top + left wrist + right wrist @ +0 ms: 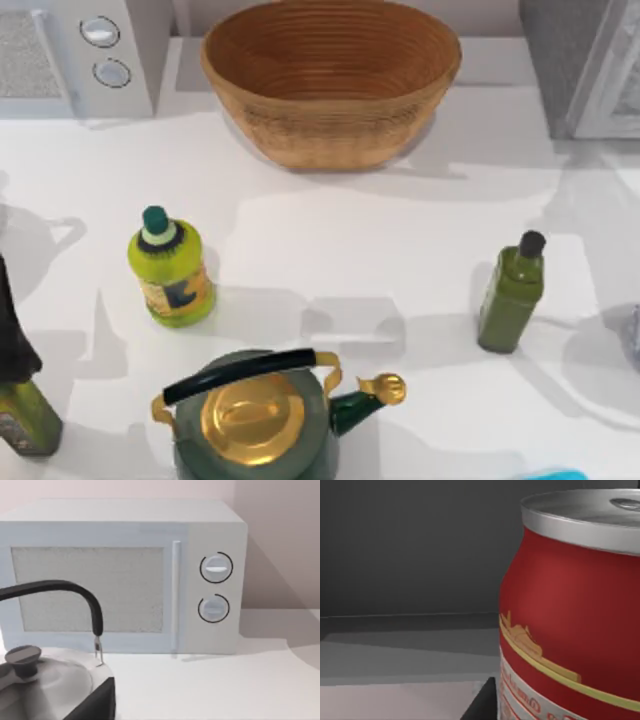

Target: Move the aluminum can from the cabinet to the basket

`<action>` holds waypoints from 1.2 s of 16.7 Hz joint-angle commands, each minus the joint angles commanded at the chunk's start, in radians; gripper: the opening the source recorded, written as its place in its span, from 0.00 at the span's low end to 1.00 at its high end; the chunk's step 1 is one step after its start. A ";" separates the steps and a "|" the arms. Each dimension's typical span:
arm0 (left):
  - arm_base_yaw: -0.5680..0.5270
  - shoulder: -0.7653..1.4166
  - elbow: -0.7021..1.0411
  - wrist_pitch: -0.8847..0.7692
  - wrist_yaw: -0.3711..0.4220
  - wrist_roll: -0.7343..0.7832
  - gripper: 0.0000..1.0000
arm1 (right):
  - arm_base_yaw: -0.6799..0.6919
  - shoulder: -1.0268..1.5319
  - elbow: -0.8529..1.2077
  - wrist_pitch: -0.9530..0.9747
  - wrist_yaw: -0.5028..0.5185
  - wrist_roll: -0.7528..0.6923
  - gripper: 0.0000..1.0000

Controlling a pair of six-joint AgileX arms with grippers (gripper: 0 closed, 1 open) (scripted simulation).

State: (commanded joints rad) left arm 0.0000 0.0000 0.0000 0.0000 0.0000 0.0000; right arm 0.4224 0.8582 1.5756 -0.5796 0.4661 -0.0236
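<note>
The aluminum can (570, 615) looms very close in the right wrist view, red with a gold band and a silver top. It stands upright on a grey shelf against the dark inner walls of the cabinet. A dark edge of my right gripper (482, 702) shows just beside the can's base. In the top view, the cabinet (575, 60) is the grey speckled unit with a pale door at the back right. The tan woven basket (330, 80) sits at the back middle, with nothing in it.
A white microwave (90, 55) stands at the back left, also facing the left wrist camera (125, 580). On the table are a yellow-green bottle (172, 270), a green bottle (512, 295), a green-and-gold kettle (255, 420) and an olive bottle (25, 415).
</note>
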 joint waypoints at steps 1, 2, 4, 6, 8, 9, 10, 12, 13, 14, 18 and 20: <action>0.000 0.000 0.000 0.000 0.000 0.000 1.00 | -0.034 -0.083 -0.089 0.039 -0.035 -0.001 0.00; 0.000 0.000 0.000 0.000 0.000 0.000 1.00 | -0.065 -0.165 -0.179 0.080 -0.069 0.000 0.00; 0.000 0.000 0.000 0.000 0.000 0.000 1.00 | -0.117 -0.315 -0.366 0.160 -0.128 0.003 0.00; 0.000 0.000 0.000 0.000 0.000 0.000 1.00 | -0.153 -0.436 -0.567 0.232 -0.172 0.007 0.00; 0.000 0.000 0.000 0.000 0.000 0.000 1.00 | -0.180 -0.523 -0.776 0.294 -0.206 0.009 0.00; 0.000 0.000 0.000 0.000 0.000 0.000 1.00 | -0.194 -0.557 -0.882 0.323 -0.223 0.011 0.00; 0.000 0.000 0.000 0.000 0.000 0.000 1.00 | -0.209 -0.587 -0.986 0.352 -0.243 0.012 0.00; 0.000 0.000 0.000 0.000 0.000 0.000 1.00 | -0.248 -0.645 -1.183 0.409 -0.294 0.015 0.00; 0.000 0.000 0.000 0.000 0.000 0.000 1.00 | -0.271 -0.677 -1.268 0.436 -0.323 0.018 0.00; 0.000 0.000 0.000 0.000 0.000 0.000 1.00 | -0.294 -0.712 -1.343 0.462 -0.352 0.020 0.00; 0.000 0.000 0.000 0.000 0.000 0.000 1.00 | -0.392 -0.838 -1.538 0.552 -0.445 0.024 0.00; 0.000 0.000 0.000 0.000 0.000 0.000 1.00 | -0.420 -0.857 -1.573 0.577 -0.465 0.024 0.00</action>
State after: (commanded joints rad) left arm 0.0000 0.0000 0.0000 0.0000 0.0000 0.0000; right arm 0.0024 0.0009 0.0025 -0.0021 0.0016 0.0001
